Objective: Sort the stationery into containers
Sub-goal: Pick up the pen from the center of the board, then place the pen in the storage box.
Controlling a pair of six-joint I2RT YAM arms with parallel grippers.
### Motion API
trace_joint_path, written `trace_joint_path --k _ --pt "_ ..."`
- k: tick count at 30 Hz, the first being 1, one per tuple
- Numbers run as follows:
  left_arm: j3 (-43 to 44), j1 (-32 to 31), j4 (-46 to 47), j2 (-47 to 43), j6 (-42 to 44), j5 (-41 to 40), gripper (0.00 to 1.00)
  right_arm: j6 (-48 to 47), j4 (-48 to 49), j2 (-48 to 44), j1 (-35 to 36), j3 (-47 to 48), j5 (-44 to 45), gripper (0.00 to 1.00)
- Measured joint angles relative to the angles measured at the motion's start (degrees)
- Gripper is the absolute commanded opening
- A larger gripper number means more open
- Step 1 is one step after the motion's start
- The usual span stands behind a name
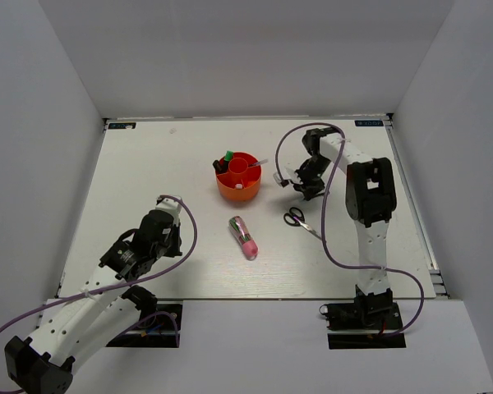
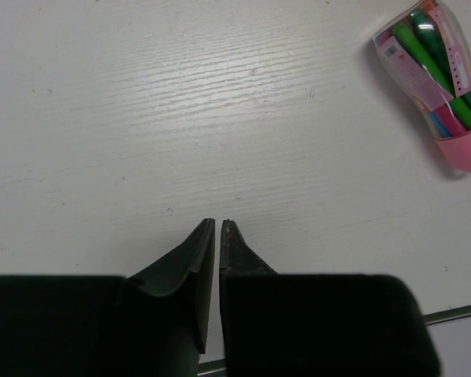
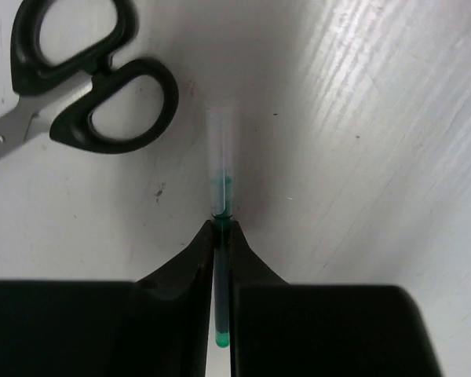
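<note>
Right pincer (image 3: 222, 228): clenched on the thin clear pen (image 3: 221, 157), jaws pressing its two sides, the barrel running lengthwise through the slit and sticking out ahead of the tips. The pen lies low over the surface (image 1: 164, 180), just beside the handles of the scissors (image 3: 94, 78) and to the right of the orange-red organiser (image 1: 238, 179).

Left pincer (image 2: 218, 224): jaws together on nothing, hovering over bare surface, with the clear, pink-ended case of coloured pens near it.

Assessment: the step in hand is the pick-up of the thin pen. I judge the barrel slick and narrow, so I would:
- raise it straight up and slowly, checking through the wrist view that it comes along;
- keep clear of the scissor loops on the way up;
- carry it left above the organiser's rim, tip it toward upright, and let go only once its lower end sits inside a compartment.

Risk: the pen slides out or tips over the rim.
</note>
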Motion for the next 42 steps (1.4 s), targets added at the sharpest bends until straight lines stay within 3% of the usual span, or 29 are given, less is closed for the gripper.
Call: trace_joint_path --k 7,13,19,23,27,34,42 --pt "0.0 0.0 0.0 0.0 0.0 0.0 0.19 20.2 6.6 -2.8 -0.2 -3.7 -6.3 0.00" --pt "0.0 0.1 0.0 -0.2 0.0 0.0 0.19 44.3 18.6 -12.9 -0.1 -5.7 -14.7 0.00" --pt "0.0 0.1 0.0 -0.5 0.0 -0.2 0.19 71.1 39.0 -16.9 0.0 -2.1 -23.6 0.00" --pt "-0.2 0.1 0.0 -0.5 0.0 -0.4 0.19 88.6 53.3 -13.2 0.4 1.9 -27.9 0.00" --pt "-0.2 0.1 0.0 -0.4 0.0 -0.5 0.19 105.7 75.2 -7.8 1.0 2.7 -32.6 0.00" --pt "-0.2 0.1 0.0 0.2 0.2 -0.5 0.19 117.1 88.7 2.6 3.4 8.7 -37.7 0.00" --pt "-0.2 0.1 0.0 0.2 0.4 -0.5 0.19 118.9 94.0 3.9 6.6 8.7 -41.2 0.00"
